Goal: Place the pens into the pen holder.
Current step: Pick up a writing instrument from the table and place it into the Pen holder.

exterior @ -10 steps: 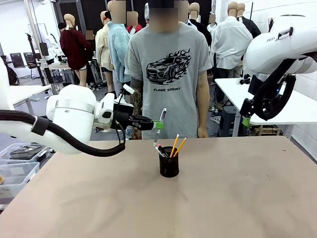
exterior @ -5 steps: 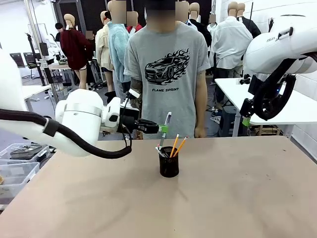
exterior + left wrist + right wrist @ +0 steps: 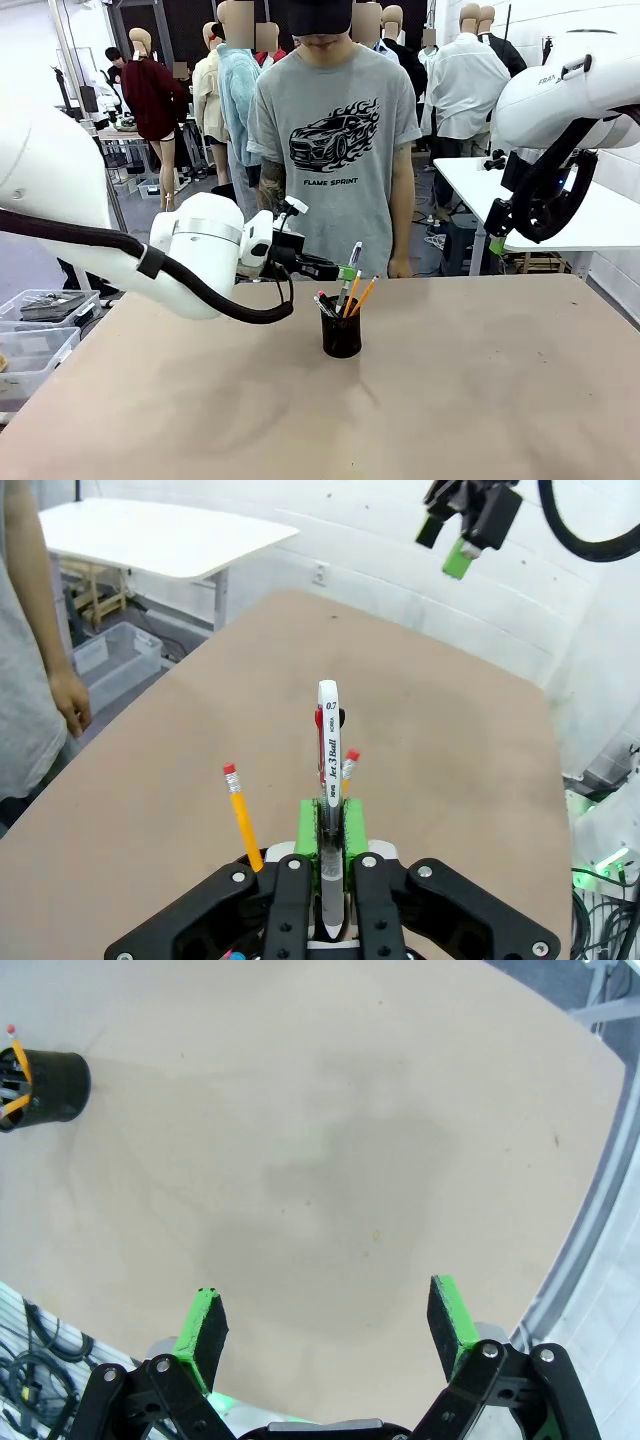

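From the front, my left fingers [image 3: 347, 272] clamp a slim white pen with a clear barrel [image 3: 349, 268], tilted just above the small black wire-mesh cup [image 3: 341, 334] on the tan surface [image 3: 480, 390], where yellow-orange pencils [image 3: 360, 296] stand. Along my left wrist, the green pads [image 3: 309, 823] pinch that pen [image 3: 327, 755] upright between them. My right wrist shows my right fingers [image 3: 328, 1324] spread wide and empty above the surface [image 3: 330, 1160], well apart from the cup [image 3: 50, 1087].

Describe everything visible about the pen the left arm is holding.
The pen is slim, with a white printed upper barrel, red and black sliders and a clear lower part. The left gripper has its jaws shut on it between green pads. It stands nearly upright, slightly tilted, over the black mesh pen holder, its lower end near the pencils already inside.
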